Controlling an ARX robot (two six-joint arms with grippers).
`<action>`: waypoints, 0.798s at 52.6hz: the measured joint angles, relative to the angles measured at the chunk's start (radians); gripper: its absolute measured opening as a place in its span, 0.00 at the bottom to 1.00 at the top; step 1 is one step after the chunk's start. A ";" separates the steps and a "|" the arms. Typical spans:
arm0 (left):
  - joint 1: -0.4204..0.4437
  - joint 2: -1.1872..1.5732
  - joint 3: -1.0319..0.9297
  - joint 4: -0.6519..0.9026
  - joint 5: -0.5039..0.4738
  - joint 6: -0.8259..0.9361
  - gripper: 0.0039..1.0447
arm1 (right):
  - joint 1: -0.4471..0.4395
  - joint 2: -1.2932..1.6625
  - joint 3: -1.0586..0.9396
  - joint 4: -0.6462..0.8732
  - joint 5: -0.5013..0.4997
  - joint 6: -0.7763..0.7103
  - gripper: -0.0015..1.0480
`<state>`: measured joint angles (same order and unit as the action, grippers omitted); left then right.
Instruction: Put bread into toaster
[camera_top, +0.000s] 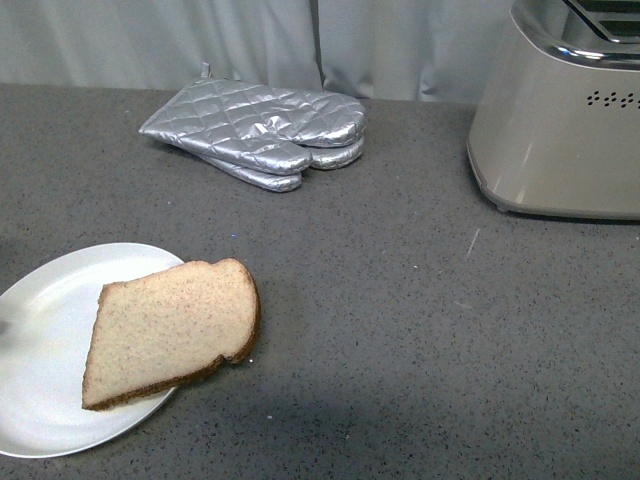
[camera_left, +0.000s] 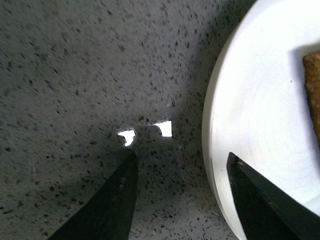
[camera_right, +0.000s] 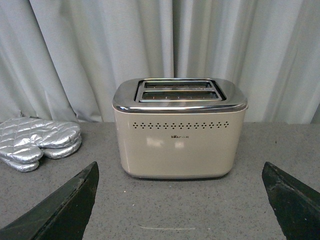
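Observation:
The bread (camera_top: 170, 332), a tan slice with a brown crust, lies on a round white plate (camera_top: 40, 400) at the front left, one rounded end hanging past the rim. The beige toaster (camera_top: 565, 120) with a chrome top stands at the back right; the right wrist view shows the toaster (camera_right: 180, 135) with two dark slots. Neither arm shows in the front view. My left gripper (camera_left: 181, 161) is open and low over the counter, one finger above the plate's rim (camera_left: 215, 150), and a corner of the bread (camera_left: 312, 85) shows. My right gripper (camera_right: 180, 172) is open wide, facing the toaster, holding nothing.
Two silver quilted oven mitts (camera_top: 262, 130) lie stacked at the back centre, seen also as the mitts (camera_right: 37, 142) in the right wrist view. A grey curtain (camera_top: 250, 40) hangs behind the speckled grey counter (camera_top: 420, 330).

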<state>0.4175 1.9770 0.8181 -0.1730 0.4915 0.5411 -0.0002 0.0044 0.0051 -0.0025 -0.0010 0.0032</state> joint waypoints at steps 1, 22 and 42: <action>0.000 0.000 -0.001 -0.002 -0.001 0.001 0.51 | 0.000 0.000 0.000 0.000 0.000 0.000 0.91; -0.019 -0.013 -0.025 -0.011 -0.008 -0.028 0.03 | 0.000 0.000 0.000 0.000 0.000 0.000 0.91; -0.219 -0.154 -0.045 0.097 0.058 -0.326 0.03 | 0.000 0.000 0.000 0.000 0.000 0.000 0.91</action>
<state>0.1986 1.8225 0.7731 -0.0765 0.5491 0.2153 -0.0002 0.0044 0.0051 -0.0025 -0.0010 0.0032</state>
